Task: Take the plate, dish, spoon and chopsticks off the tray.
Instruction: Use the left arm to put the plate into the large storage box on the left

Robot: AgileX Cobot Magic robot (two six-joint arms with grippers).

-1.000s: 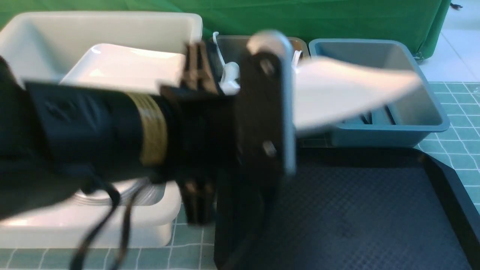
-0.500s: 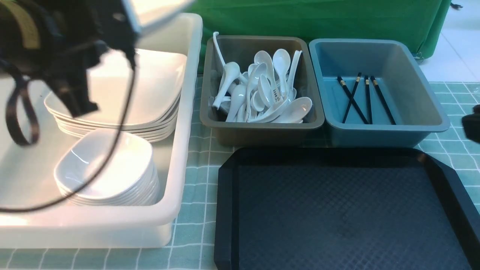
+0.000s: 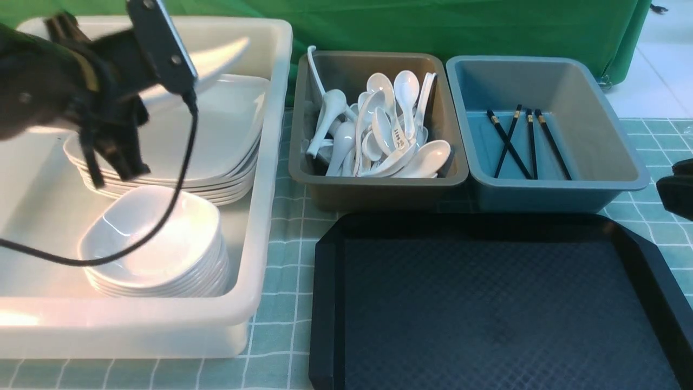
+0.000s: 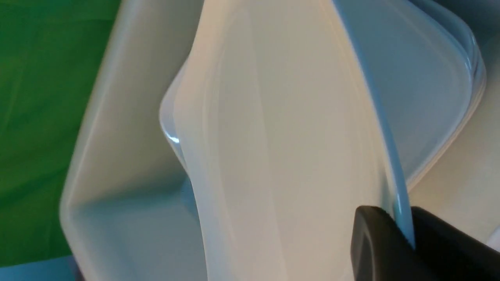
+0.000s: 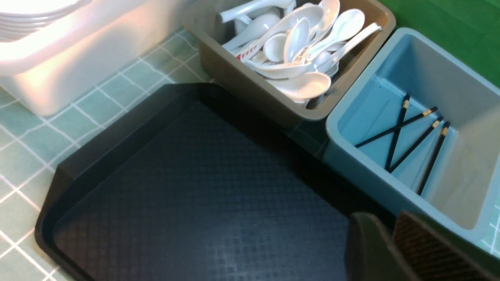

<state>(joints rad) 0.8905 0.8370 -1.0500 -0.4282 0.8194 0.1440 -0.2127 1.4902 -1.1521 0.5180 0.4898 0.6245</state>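
left claw (image 4: 400, 224) pinches the plate (image 4: 281, 136) by its rim, tilted, over the white tub (image 3: 265, 216) left of the tray (image 3: 325, 303). right claw (image 5: 392, 230) at the tray's right: gap unclear. marked spoon (image 3: 399, 140) lettering unreadable.

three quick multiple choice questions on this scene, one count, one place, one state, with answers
1. Chopsticks in the blue tub: A two, B four, C six.
2. The plate in the left gripper is: A over the white tub, B in the blue tub, C on the floor.
3. The left gripper is: A open, B shut on the plate, C shut on nothing.
Answers: 1 B, four black sticks lie there; 2 A, it hangs above the stacked plates; 3 B, both fingers pinch its rim.
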